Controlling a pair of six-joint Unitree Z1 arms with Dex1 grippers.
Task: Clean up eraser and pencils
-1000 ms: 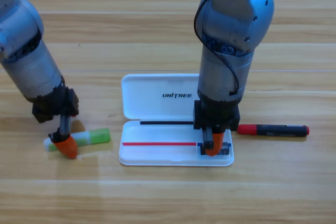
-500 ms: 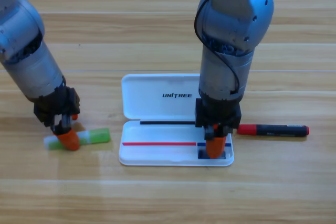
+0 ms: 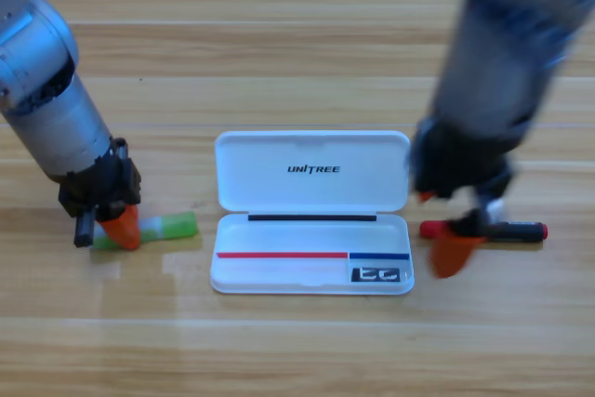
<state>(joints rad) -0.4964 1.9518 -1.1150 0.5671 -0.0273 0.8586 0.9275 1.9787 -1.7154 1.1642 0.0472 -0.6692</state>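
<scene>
Wooden table point(image 3: 279, 62); left hand point(image 3: 119, 228) clamps pencil point(image 3: 167, 226) (green).

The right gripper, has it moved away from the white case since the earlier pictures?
Yes. The right gripper has left the white case and swung rightward to the red-and-black pencil; the eraser lies inside.

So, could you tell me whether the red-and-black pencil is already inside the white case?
No, the red-and-black pencil lies on the table to the right of the white case, by the right end effector; only the eraser sits in the case.
</scene>
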